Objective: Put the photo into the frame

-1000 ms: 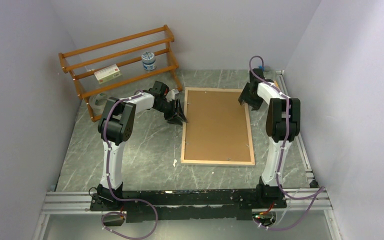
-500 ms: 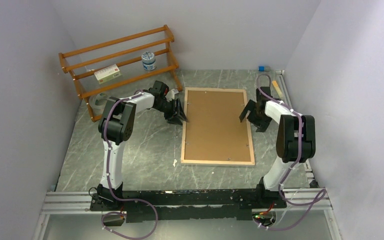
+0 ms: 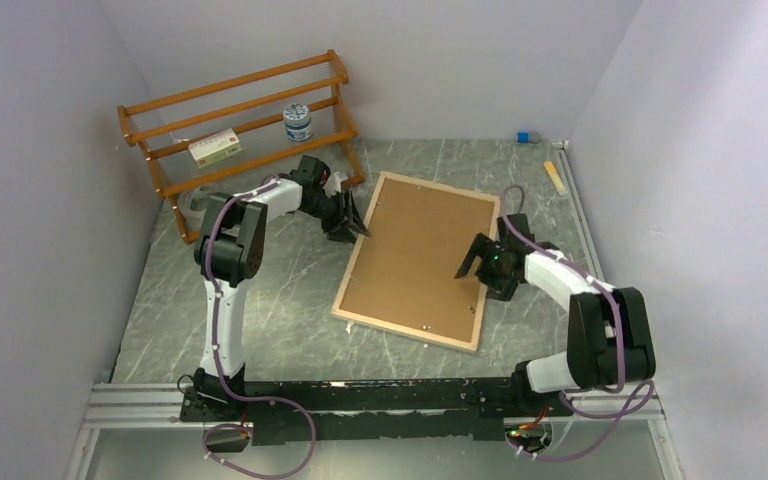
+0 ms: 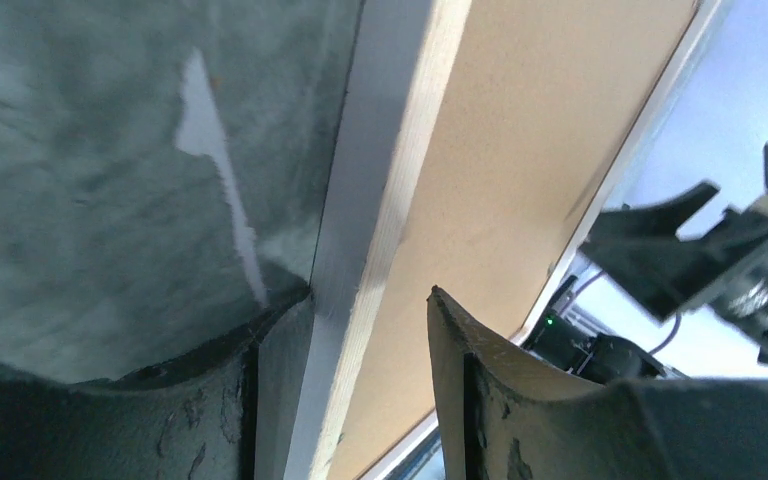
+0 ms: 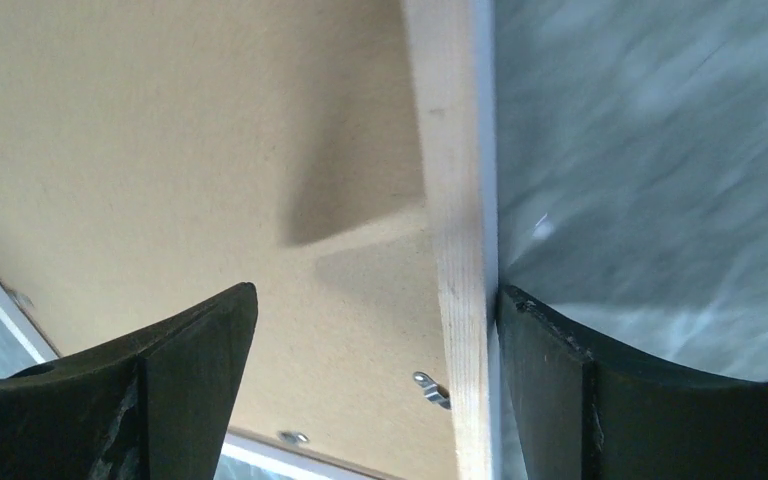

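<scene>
The frame (image 3: 405, 330) lies back side up and askew on the table, its brown hardboard backing (image 3: 415, 255) facing me. The photo is hidden. My left gripper (image 3: 355, 222) is at the far part of the left rim. In the left wrist view it (image 4: 368, 292) is open and straddles the pale rim (image 4: 390, 150): one finger rests against the outer face, the other hangs over the backing with a gap. My right gripper (image 3: 478, 262) is at the right rim, wide open (image 5: 378, 290), with its outer finger against the rim (image 5: 450, 200).
An orange-brown slatted rack (image 3: 240, 130) stands at the back left with a jar (image 3: 297, 122) and a small box (image 3: 215, 147) on it. A tape roll (image 3: 198, 198) sits under it. A blue bit (image 3: 523, 137) and a pale stick (image 3: 556, 178) lie at the back right. A metal turn clip (image 5: 430, 388) holds the backing.
The frame has turned clockwise, its near end sliding left. My right arm swung from the far right corner down to the middle of the right rim and its jaws opened wider.
</scene>
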{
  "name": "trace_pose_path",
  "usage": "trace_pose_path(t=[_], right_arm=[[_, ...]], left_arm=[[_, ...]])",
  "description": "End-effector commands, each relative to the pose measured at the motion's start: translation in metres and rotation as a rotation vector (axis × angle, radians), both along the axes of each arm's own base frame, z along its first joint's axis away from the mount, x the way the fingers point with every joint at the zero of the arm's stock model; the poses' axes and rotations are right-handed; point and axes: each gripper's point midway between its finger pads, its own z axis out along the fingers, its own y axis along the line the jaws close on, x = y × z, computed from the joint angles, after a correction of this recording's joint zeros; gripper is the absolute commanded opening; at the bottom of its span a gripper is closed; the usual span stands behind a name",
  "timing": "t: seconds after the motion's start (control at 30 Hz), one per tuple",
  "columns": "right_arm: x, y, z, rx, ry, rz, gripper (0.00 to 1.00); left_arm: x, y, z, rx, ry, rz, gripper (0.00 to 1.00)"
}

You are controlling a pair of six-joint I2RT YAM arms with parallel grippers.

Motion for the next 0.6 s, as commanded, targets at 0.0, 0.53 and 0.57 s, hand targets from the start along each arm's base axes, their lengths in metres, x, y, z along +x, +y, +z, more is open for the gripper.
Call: trace_pose_path(t=[0.0, 0.53, 0.57], right_arm=[[-0.029, 0.079, 0.025, 0.248, -0.022, 0.102, 0.91], [-0.038, 0.224, 0.058, 0.502, -0.225, 0.065, 0.89], [-0.036, 0.233, 0.061, 0.496, -0.229, 0.082, 0.89]], left_arm=[[-0.002, 0.008, -0.037, 0.117, -0.003, -0.021, 0.54], [0.020, -0.010, -0.064, 0.075, -0.028, -0.121, 0.52], [0.023, -0.008, -0.064, 0.094, -0.032, -0.109, 0.52]])
